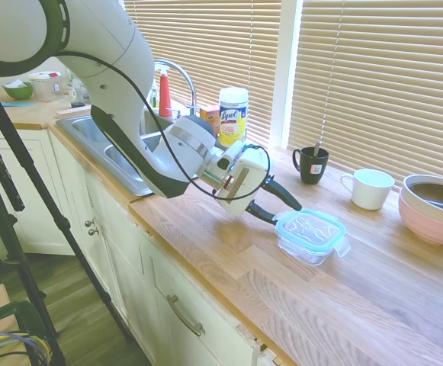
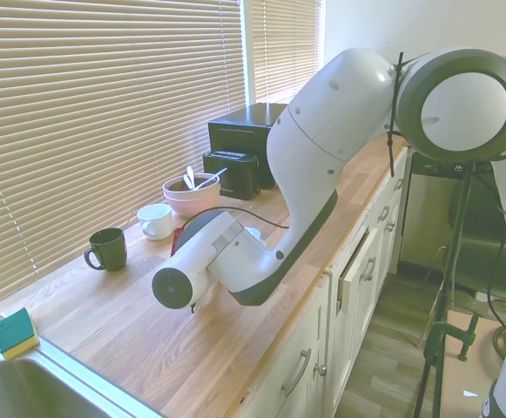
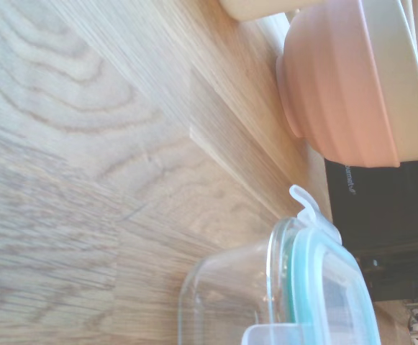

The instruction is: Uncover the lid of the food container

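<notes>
You had a wooden table (image 1: 373,290) under everything, its grain running past the pincer. Beyond the pincer, by the blinds (image 1: 381,69), stood a dark green mug (image 1: 311,164), then a white mug (image 1: 370,188), then a pink bowl (image 1: 433,210) with a utensil resting in it. In the second exterior view you could see a black toaster (image 2: 235,172) just past that bowl, with a larger black appliance (image 2: 244,131) behind it. Behind the pincer, toward the sink (image 1: 110,149), stood a Lysol wipes canister (image 1: 233,114), a small yellow box (image 1: 210,120) beside it, and a red bottle (image 1: 164,97) near the faucet (image 1: 179,76). A green and yellow sponge (image 2: 15,333) lay at the sink's edge.
</notes>
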